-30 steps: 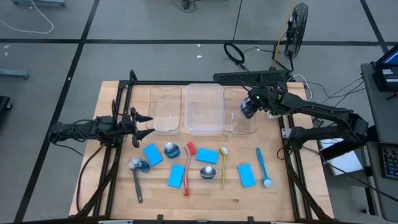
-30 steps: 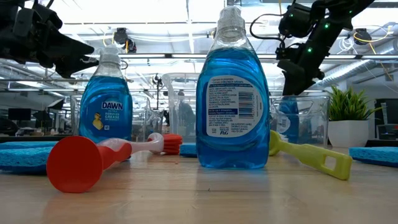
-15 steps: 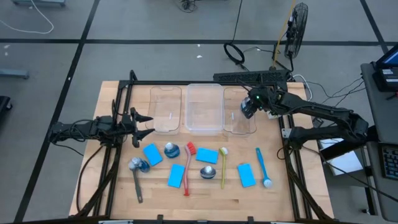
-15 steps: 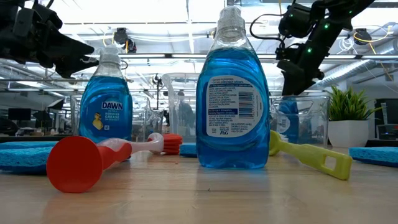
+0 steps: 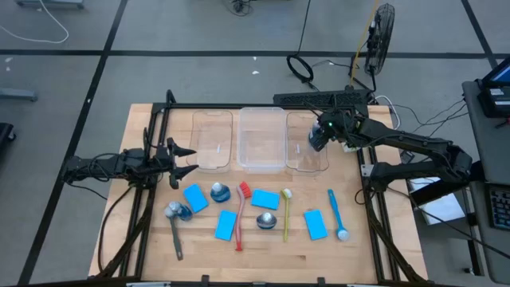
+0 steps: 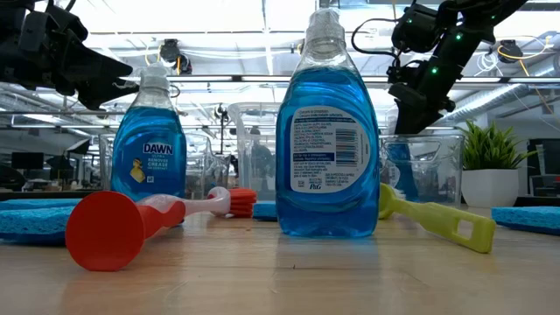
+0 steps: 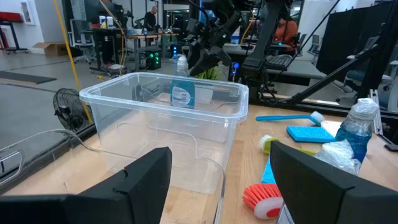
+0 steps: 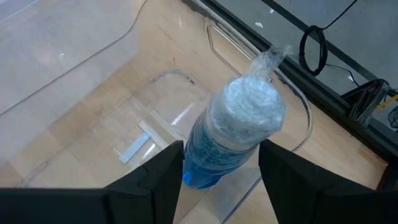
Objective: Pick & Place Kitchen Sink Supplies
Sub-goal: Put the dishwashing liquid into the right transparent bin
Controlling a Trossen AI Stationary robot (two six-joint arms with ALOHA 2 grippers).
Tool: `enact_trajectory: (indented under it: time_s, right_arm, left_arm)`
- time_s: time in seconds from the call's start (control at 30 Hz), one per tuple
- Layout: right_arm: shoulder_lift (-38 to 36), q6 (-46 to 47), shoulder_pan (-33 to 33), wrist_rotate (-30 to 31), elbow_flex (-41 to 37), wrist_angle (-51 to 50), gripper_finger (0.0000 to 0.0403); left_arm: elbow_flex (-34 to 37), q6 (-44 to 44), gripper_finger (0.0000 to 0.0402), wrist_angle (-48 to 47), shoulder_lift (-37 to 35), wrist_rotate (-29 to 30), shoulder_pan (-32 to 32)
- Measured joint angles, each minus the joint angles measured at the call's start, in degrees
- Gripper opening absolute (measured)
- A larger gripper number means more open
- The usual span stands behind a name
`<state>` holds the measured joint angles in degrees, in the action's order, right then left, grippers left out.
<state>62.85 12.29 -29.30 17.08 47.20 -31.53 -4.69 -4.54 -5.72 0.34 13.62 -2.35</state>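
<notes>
A small blue bottle [image 8: 239, 124] with a silvery wrapped top stands upright on the floor of the right clear bin [image 5: 307, 163]. My right gripper [image 8: 221, 180] slants down over it, open, one finger on each side of the bottle's upper body. On the table's near half lie several blue sponges [image 5: 226, 226], other blue bottles [image 5: 220, 191] [image 5: 266, 221], and red [image 5: 241, 214], yellow-green [image 5: 286, 211], blue [image 5: 337, 214] and grey [image 5: 175, 239] brushes. My left gripper [image 5: 187, 159] waits open at the table's left, level and holding nothing. My right gripper reaches down at a slant from the table's right over the bottle's body [image 8: 205, 162]. Its fingers [image 8: 158, 180] stand close on either side. I cannot tell whether they touch it. The bottle stands upright on the bin floor.
Three clear bins stand side by side at the far edge: left [image 5: 213, 140], middle [image 5: 261, 139] and right. A black frame [image 5: 239, 106] runs along the table's far edge and both sides. A small green plant [image 6: 490, 166] stands at the right in the low view.
</notes>
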Motion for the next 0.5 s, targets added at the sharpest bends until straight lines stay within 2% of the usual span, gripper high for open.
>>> enact_trajectory:
  time_s: [0.13, 0.5]
  right_arm:
    - [0.0, 0.0, 0.0, 2.4, 0.0, 0.0, 0.0196]
    - [-2.1, 0.0, 0.1, 2.2, 0.0, -0.1, 0.0196]
  left_arm:
    - [0.0, 0.0, 0.0271, 0.0, 0.0, 0.0, 0.0]
    - [0.0, -0.2, 0.0271, 0.0, 0.0, 0.0, 0.0]
